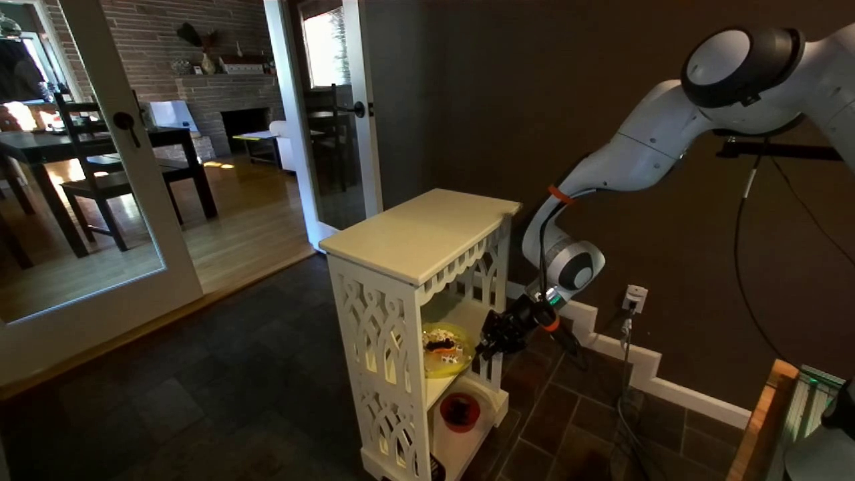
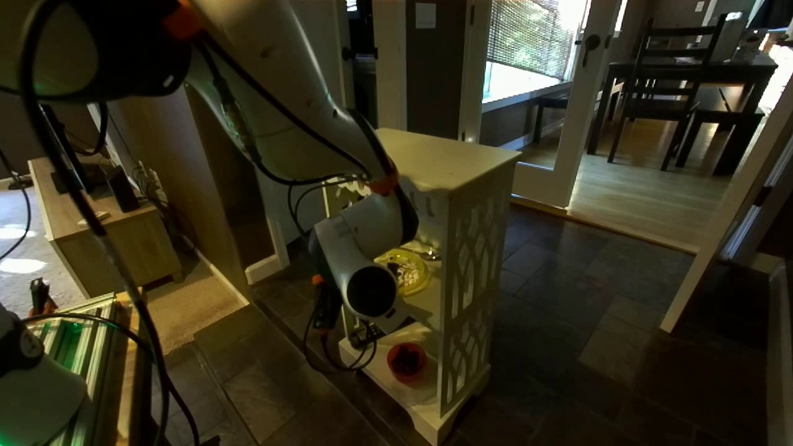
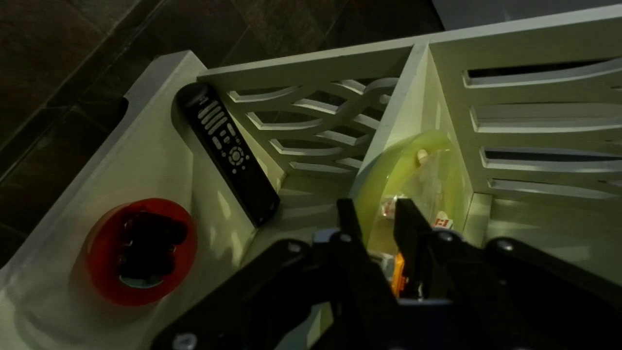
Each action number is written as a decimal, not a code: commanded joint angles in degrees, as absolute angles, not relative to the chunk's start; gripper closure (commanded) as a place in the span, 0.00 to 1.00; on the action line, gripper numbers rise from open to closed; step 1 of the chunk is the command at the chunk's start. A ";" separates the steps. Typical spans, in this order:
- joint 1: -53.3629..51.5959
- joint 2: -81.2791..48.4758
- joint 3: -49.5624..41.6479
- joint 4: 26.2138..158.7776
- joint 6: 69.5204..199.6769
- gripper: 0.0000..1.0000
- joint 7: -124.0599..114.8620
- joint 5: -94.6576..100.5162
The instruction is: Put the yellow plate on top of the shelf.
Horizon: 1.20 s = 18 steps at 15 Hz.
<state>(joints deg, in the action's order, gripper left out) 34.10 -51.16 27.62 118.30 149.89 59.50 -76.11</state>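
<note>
My hand (image 3: 375, 206), at the yellow plate (image 3: 388, 170) inside the shelf (image 1: 427, 230)

My black fingers (image 3: 407, 221) stand apart at the shelf's open front, the gap between them showing part of the plate. It sits on the shelf's middle tier and holds a clear wrapper (image 3: 423, 182), white pieces (image 1: 441, 334) and an orange piece (image 3: 397, 277). On the shelf's bottom tier, a red bowl (image 3: 112, 287) holds dark objects (image 3: 150, 243) I can't name; beside it, along the shelf's lattice side panel (image 3: 311, 73), lies a black remote (image 3: 228, 153). My fingers cover some of the plate in the wrist view. In an exterior view, my arm (image 2: 285, 68) hides my fingers and part of the plate, and a shiny metal thing (image 2: 430, 254) on the same shelf tier is too small to identify. The plate lies right at my fingertips; whether they touch its rim, I cannot tell.
</note>
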 commanded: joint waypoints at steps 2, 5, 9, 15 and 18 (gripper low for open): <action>23.76 -49.20 16.04 115.66 139.15 0.89 60.78 -84.44; 18.50 -49.11 10.05 114.50 134.21 0.81 59.93 -87.32; 13.33 -50.00 4.73 112.51 130.00 0.64 58.51 -89.19; 8.88 -50.11 1.15 111.05 127.97 0.75 53.73 -89.65; 7.39 -50.39 0.41 110.43 128.49 0.78 49.73 -89.35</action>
<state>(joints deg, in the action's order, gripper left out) 9.80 -50.01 2.11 111.57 129.22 53.45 -87.72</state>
